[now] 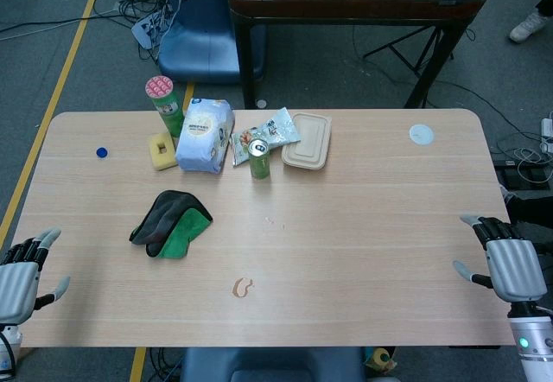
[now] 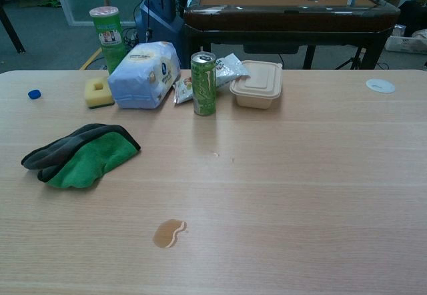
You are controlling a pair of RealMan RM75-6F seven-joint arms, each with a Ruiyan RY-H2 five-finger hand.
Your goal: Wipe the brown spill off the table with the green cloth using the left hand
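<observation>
The green cloth [image 1: 173, 222] [image 2: 81, 154], dark on its upper side, lies crumpled on the left half of the table. A small brown spill [image 1: 243, 288] [image 2: 169, 233] sits near the table's front edge, right of and nearer than the cloth. My left hand [image 1: 22, 274] hovers at the table's front left corner, fingers apart, holding nothing, well clear of the cloth. My right hand [image 1: 504, 261] is at the front right edge, also open and empty. Neither hand shows in the chest view.
At the back stand a green tube can [image 1: 164, 104], a yellow sponge [image 1: 162, 150], a tissue pack [image 1: 205, 136], a green drink can [image 1: 259, 159], a snack packet [image 1: 270, 131] and a beige lunch box [image 1: 308, 141]. A blue cap [image 1: 102, 151] and a white disc [image 1: 421, 134] lie apart.
</observation>
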